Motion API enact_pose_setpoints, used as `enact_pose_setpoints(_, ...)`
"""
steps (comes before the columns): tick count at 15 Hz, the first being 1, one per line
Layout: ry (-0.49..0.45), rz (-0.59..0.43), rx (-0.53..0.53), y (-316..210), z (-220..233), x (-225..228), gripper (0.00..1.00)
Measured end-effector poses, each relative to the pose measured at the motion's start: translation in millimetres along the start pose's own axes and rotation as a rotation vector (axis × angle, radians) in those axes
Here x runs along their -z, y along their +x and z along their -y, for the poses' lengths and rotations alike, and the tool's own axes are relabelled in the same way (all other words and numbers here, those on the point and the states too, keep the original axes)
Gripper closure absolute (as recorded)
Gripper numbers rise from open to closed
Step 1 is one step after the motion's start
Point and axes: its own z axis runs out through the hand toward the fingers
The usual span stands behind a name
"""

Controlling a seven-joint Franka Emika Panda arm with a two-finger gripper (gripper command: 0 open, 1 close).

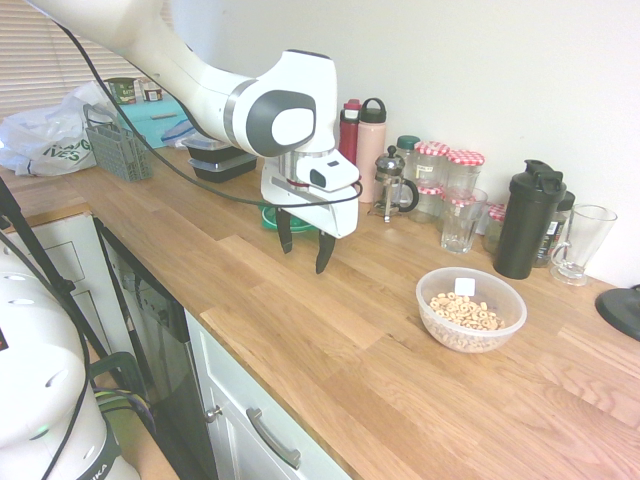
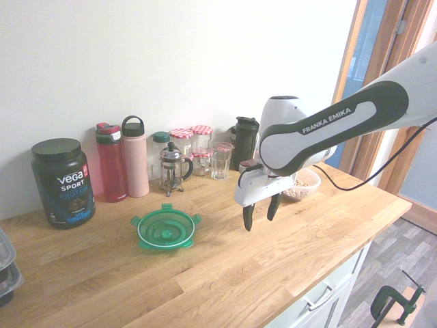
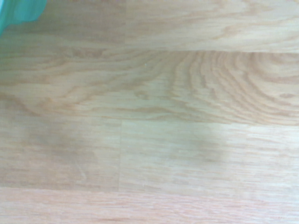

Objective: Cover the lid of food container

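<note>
The green lid (image 2: 166, 229) lies flat on the wooden counter, round with snap tabs; in the first exterior view only a green edge of the lid (image 1: 268, 218) shows behind the arm, and a corner of the lid (image 3: 21, 10) shows blurred in the wrist view. The food container (image 1: 470, 309), a clear round bowl with cereal rings, stands to the right; in the second exterior view the food container (image 2: 307, 184) is partly hidden behind the arm. My gripper (image 1: 304, 247) (image 2: 261, 213) hangs open above bare counter between lid and bowl, holding nothing.
Bottles, a French press (image 1: 391, 182), jars and glasses line the wall. A black shaker (image 1: 528, 219) and a glass mug (image 1: 581, 243) stand behind the bowl. Black meal boxes (image 1: 220, 157) and a grey basket (image 1: 118, 148) sit further left. A protein tub (image 2: 61, 182) stands left.
</note>
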Motion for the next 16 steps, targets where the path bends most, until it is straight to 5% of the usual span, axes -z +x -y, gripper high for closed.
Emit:
enact_pose_setpoints(3, 0.033, -0.017, -0.019, 1.8, 6.3, 5.8, 0.0)
enact_pose_setpoints(8, 0.297, 0.107, 0.046, 28.3, 64.8, 46.6, 0.0)
enact_pose_setpoints(16, 0.496, 0.351, 0.214, 88.4, 105.6, -19.9, 0.0)
